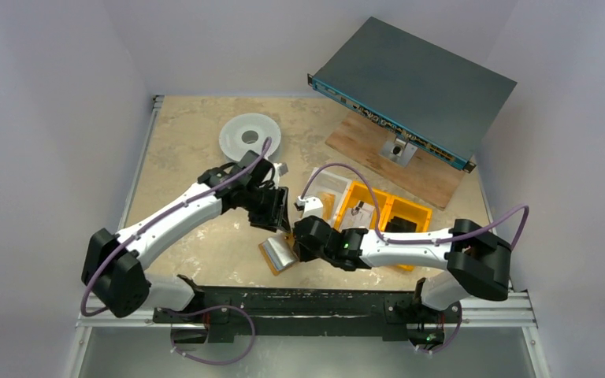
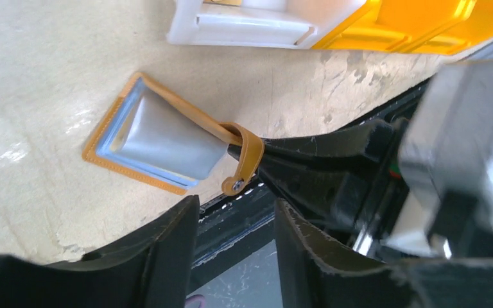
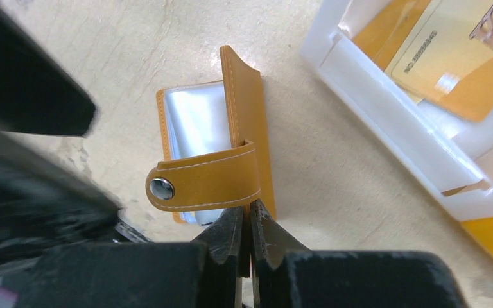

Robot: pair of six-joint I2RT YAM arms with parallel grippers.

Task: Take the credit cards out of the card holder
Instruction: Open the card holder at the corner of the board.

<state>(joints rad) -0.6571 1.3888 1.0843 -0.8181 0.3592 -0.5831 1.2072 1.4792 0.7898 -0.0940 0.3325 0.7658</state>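
**Card holder on the table.** The card holder (image 3: 247,135) is shown lying open on the table (image 1: 181,134), near a white bin (image 3: 385,96), with its clear sleeves exposed. Its raised cover is pinched at the edge, beside the snap strap (image 3: 205,183), between the closed right jaws. The left jaws are held partly apart close by, with nothing gripped.

The card holder (image 3: 247,115) is mustard-orange, with pale stitching along its edges and strap. Its snap (image 3: 162,188) is silver, and its sleeves (image 3: 196,122) are a glossy silvery-clear. My right gripper (image 3: 249,221) and my left gripper (image 2: 236,215) are matte black. The table (image 2: 38,77) is mottled beige with darker scuffs. The tray (image 3: 385,106) is white, the card (image 3: 449,51) in it gold-tan, and the bins (image 2: 417,25) bright yellow-orange.
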